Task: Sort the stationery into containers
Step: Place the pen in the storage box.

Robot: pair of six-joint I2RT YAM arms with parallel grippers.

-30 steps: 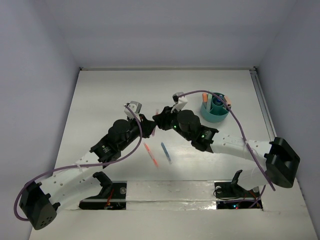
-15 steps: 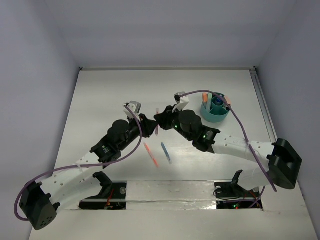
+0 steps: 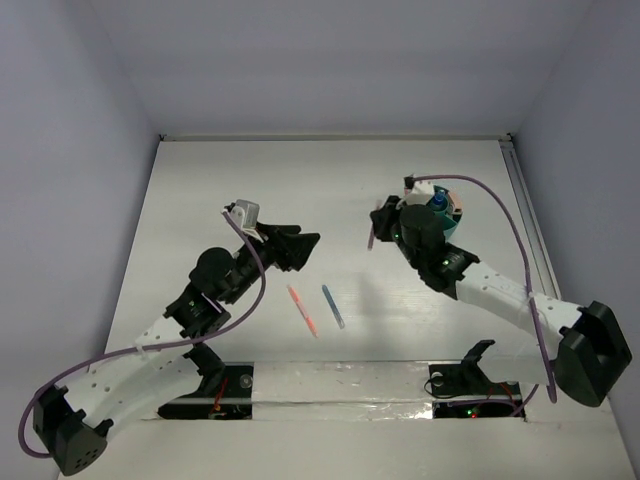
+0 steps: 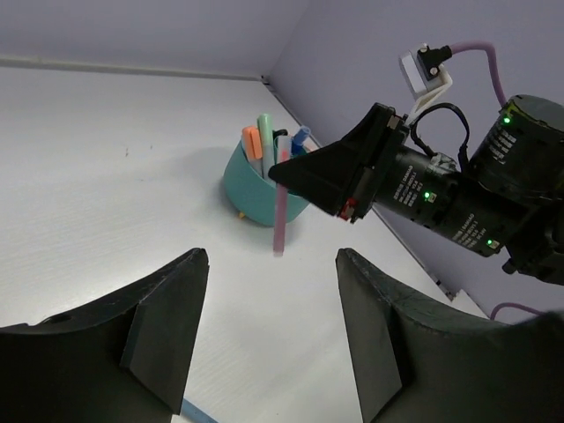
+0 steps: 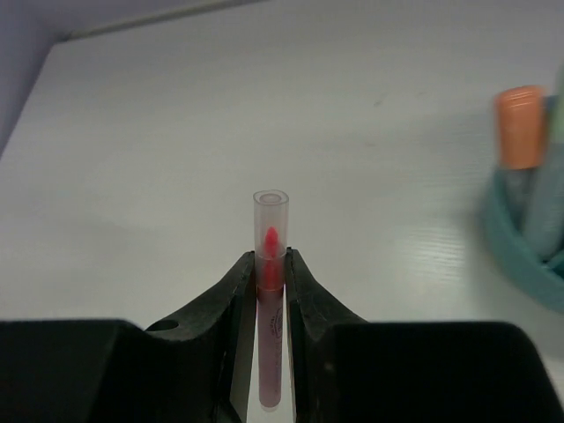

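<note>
Right tool [image 5: 269,261] is now clenched on a pink pen [image 5: 270,335], held upright with its clear cap above the jaws. A second ago both tools met over this pen at mid-tabletop. Since then the left tool [image 3: 305,243] has let go, its fingers [image 4: 167,326] standing wide with nothing between them, and has risen almost straight up. The right arm has meanwhile swung the pen toward the cup [image 4: 249,194]; from above it hangs near the cup but not yet over it. So the handover looks done, and what remains for this piece is the drop into a compartment. An orange pen [image 3: 302,310] and a blue pen [image 3: 332,306] lie side by side on the tabletop [image 3: 200,200] between the arms, unsorted. From above, the right arm covers most of the cup, so its dividers and free slots cannot be read. The right wrist view cuts the cup off at the frame edge and blurs it. The held piece may be a pen or a capped crayon; I cannot tell which.
</note>
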